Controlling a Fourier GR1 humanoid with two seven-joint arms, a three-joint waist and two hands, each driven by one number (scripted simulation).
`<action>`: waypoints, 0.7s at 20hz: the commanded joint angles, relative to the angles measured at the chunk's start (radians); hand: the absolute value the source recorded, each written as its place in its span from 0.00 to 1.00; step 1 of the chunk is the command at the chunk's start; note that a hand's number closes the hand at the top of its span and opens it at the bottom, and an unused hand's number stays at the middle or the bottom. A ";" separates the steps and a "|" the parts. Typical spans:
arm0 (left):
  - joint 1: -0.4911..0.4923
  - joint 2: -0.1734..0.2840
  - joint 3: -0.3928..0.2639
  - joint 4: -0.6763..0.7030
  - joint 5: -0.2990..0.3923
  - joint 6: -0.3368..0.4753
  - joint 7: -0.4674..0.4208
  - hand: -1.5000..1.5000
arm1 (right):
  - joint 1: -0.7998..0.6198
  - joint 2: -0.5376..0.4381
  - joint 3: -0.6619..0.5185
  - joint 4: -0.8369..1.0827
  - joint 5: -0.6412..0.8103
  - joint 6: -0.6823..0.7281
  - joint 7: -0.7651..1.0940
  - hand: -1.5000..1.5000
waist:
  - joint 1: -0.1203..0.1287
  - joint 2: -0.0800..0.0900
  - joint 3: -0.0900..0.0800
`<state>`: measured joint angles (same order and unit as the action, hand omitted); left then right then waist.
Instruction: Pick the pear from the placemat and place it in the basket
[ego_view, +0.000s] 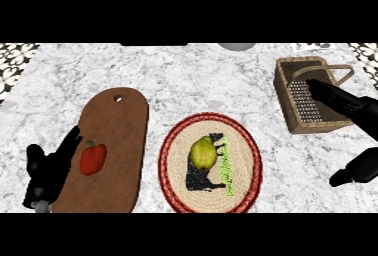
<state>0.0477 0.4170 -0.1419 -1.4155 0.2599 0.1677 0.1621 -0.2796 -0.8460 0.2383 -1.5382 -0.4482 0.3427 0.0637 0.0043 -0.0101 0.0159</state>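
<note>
While the pear (204, 152) lies untouched on the round woven placemat (173, 165), partly covering a black cow figure printed there, the right hand (341, 101) hangs over the wicker basket (285, 95) with its fingers stretched out straight and holding nothing. Its thumb (356, 171) shows lower down, near the view's right edge, and the forearm behind is cut off. The fingers hide part of the basket's inside and right wall. At the lower left, the left hand (49, 170) rests beside a brown cutting board (111, 150), fingers up and relaxed, its wrist cut off below. A red bell pepper (93, 158) lies on the board. A grey object at the top edge is too cropped to name.
</note>
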 joint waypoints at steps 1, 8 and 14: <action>0.073 -0.072 -0.061 0.067 -0.005 -0.003 0.025 0.50 | 0.007 0.086 0.043 -0.005 0.068 -0.053 -0.011 0.00 | 0.003 0.012 -0.016; 0.072 -0.044 -0.042 -0.004 -0.005 -0.021 0.085 0.50 | -0.048 0.229 0.118 0.007 0.169 -0.159 0.066 0.00 | 0.014 0.011 -0.016; 0.075 -0.046 -0.037 0.010 -0.009 -0.056 0.073 0.50 | -0.076 0.295 0.181 0.059 0.260 -0.155 0.080 0.00 | 0.012 0.013 -0.016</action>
<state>0.0575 0.4003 -0.1367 -1.4461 0.2235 0.1629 0.1981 -0.3182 -0.6027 0.3904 -1.5192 -0.2315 0.1937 0.1251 0.0114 -0.0077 0.0149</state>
